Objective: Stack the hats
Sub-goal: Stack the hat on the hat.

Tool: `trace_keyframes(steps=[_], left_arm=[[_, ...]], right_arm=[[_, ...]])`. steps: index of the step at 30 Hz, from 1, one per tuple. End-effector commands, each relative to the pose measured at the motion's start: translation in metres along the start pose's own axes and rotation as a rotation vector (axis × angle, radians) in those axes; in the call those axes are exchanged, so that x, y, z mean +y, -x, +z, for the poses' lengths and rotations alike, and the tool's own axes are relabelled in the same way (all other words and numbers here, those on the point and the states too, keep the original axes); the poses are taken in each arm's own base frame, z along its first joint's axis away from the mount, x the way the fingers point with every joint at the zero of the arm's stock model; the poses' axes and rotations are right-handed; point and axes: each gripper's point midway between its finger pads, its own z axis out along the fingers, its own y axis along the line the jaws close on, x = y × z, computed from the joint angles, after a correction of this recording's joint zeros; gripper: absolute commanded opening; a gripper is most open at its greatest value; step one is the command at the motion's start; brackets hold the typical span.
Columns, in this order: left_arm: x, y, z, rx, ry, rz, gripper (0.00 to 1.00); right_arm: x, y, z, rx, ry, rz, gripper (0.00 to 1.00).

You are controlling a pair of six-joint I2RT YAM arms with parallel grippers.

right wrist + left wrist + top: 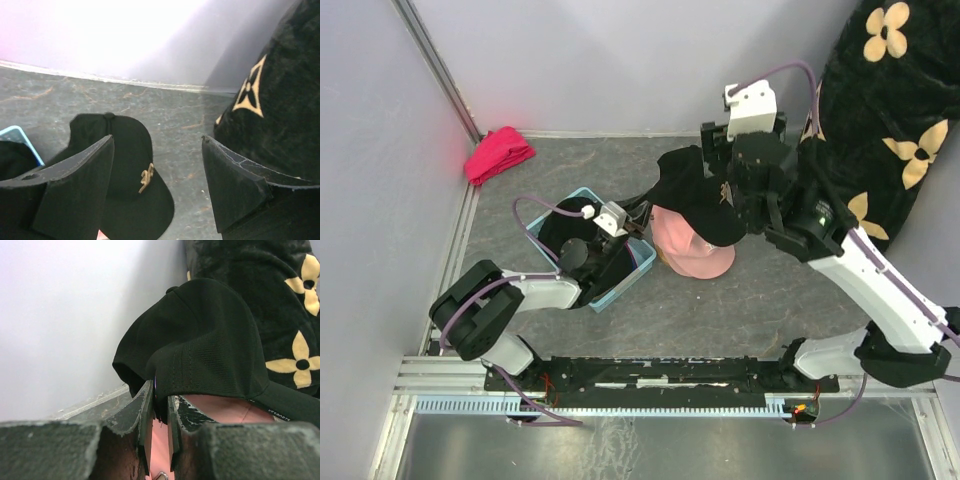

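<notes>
A black hat [695,195] with a gold logo is held up tilted above a light pink hat [692,255] in the middle of the floor. My left gripper [636,226] comes in from the left, shut on the black hat's rear edge. In the left wrist view the jaws [161,400] pinch the black fabric [200,340], with the pink hat [225,407] underneath. My right gripper [728,190] hovers up beside the black hat. Its fingers stand wide open [157,145], holding nothing, with the black hat [125,165] below them.
A light blue basket [623,287] under my left arm holds another black hat [565,235]. A red-pink cloth bundle [498,153] lies in the far left corner. A black blanket with yellow flowers [900,120] fills the right side. Walls close in at the back and left.
</notes>
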Motion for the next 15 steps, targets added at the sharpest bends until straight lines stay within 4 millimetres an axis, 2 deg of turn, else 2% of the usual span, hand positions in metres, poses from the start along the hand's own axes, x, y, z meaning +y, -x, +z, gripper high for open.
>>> trace_keyframes(steps=[1,6,15], left_arm=[[-0.007,0.027,0.002,-0.117,-0.043,0.095,0.23],[-0.007,0.026,0.003,-0.114,-0.054,0.131,0.23],[-0.01,0.026,0.004,-0.117,-0.071,0.152,0.23]], right_arm=[[0.022,-0.004,0.014,0.099,0.115,0.1,0.78],[0.037,-0.02,0.036,0.199,0.15,0.134,0.78],[0.051,-0.048,0.055,0.295,0.164,0.135,0.76]])
